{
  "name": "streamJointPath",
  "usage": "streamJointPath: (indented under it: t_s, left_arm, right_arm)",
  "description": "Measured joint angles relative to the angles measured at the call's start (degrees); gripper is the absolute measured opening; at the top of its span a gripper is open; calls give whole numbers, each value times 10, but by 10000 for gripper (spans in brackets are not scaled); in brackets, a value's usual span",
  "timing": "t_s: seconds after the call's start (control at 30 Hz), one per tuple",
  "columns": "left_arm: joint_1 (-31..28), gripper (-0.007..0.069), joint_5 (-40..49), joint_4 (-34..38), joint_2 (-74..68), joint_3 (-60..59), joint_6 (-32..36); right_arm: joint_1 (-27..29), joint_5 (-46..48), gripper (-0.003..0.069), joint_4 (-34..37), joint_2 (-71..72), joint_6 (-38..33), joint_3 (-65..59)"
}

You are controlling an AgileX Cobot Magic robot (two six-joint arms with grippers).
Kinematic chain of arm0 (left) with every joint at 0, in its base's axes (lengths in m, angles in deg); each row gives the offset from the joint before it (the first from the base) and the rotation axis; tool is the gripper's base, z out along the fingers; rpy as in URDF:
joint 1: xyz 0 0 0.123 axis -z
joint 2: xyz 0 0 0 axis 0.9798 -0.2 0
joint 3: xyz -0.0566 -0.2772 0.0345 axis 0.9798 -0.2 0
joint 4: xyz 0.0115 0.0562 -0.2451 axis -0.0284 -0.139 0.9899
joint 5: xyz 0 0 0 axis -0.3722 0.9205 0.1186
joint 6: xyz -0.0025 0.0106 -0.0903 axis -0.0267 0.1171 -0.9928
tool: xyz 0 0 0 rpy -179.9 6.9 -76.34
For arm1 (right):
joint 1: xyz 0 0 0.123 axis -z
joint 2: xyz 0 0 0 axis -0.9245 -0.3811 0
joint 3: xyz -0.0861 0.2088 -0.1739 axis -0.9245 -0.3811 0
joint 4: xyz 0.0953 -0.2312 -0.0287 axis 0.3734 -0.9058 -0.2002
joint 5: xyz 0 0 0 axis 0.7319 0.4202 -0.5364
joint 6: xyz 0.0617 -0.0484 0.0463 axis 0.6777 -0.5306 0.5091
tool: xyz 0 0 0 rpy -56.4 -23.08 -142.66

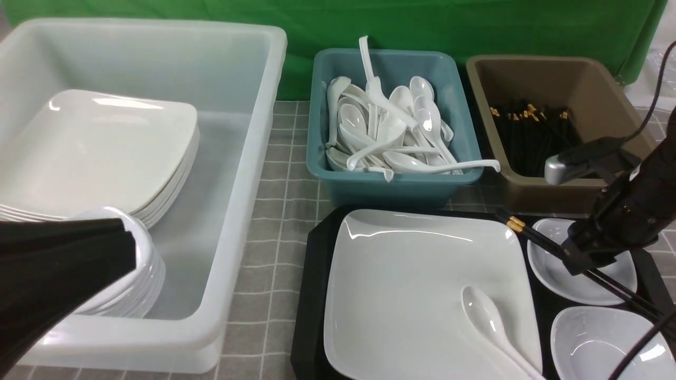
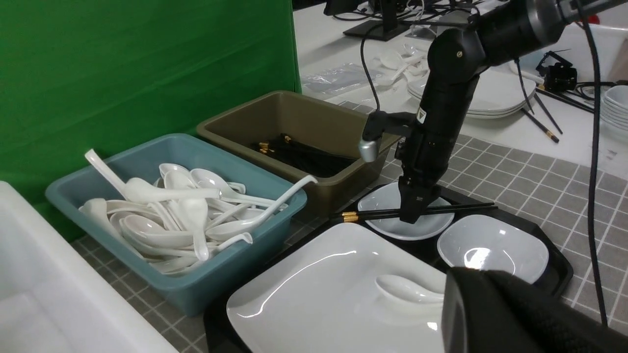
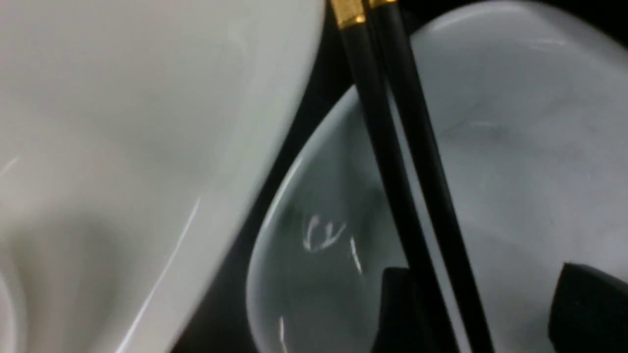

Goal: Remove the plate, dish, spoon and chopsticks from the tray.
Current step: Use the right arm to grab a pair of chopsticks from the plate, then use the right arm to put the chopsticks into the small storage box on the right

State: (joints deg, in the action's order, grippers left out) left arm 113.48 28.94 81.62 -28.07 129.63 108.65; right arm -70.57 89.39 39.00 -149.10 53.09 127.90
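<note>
The black tray [image 1: 311,295] holds the big square white plate [image 1: 412,285] with the white spoon [image 1: 491,322] lying on its near right part. Two small white dishes stand to the right, a far dish [image 1: 554,274] and a near one [image 1: 602,343]. The black chopsticks [image 1: 533,237] with gold bands lie across the far dish. My right gripper [image 1: 575,261] is down over them and open; in the right wrist view the chopsticks [image 3: 392,147] run between its fingers, close to one finger [image 3: 397,309]. My left gripper [image 1: 129,248] hangs shut and empty above the white tub.
A big translucent white tub [image 1: 222,211] on the left holds stacked plates and dishes. Behind the tray stand a teal tub [image 1: 391,179] full of spoons and a brown tub [image 1: 533,190] with chopsticks. A grey checked cloth [image 1: 274,237] covers the table.
</note>
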Motion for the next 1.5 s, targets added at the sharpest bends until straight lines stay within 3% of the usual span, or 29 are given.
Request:
streamJointPath:
  t_s: [0.17, 0.4, 0.67, 0.87, 1.03, 1.2, 1.33, 1.4, 1.5]
  left_arm:
    - [0, 20, 0, -1, 0, 0, 0]
    - [0, 20, 1, -2, 0, 0, 0]
    - [0, 20, -1, -2, 0, 0, 1]
    - [0, 20, -28, -5, 0, 0, 5]
    - [0, 20, -74, -6, 0, 0, 22]
    - [0, 20, -116, -7, 0, 0, 28]
    - [0, 20, -119, -7, 0, 0, 28]
    - [0, 20, -119, -7, 0, 0, 28]
    - [0, 20, -116, -7, 0, 0, 27]
  right_arm:
    - [0, -5, 363, -1, -17, -24, 0]
    - [0, 10, 125, 0, -17, -85, 0]
    - [-4, 64, 125, -2, 23, -140, 0]
    - [-65, 104, 125, 38, 107, -238, 0]
    - [-84, -29, 125, 109, 150, -147, 41]
    - [-41, -206, 125, 125, 99, 27, 142]
    - [-13, -284, 130, 126, 26, 87, 204]
    - [2, -292, 174, 126, -14, 112, 232]
    - [19, -260, 339, 122, -51, 140, 255]
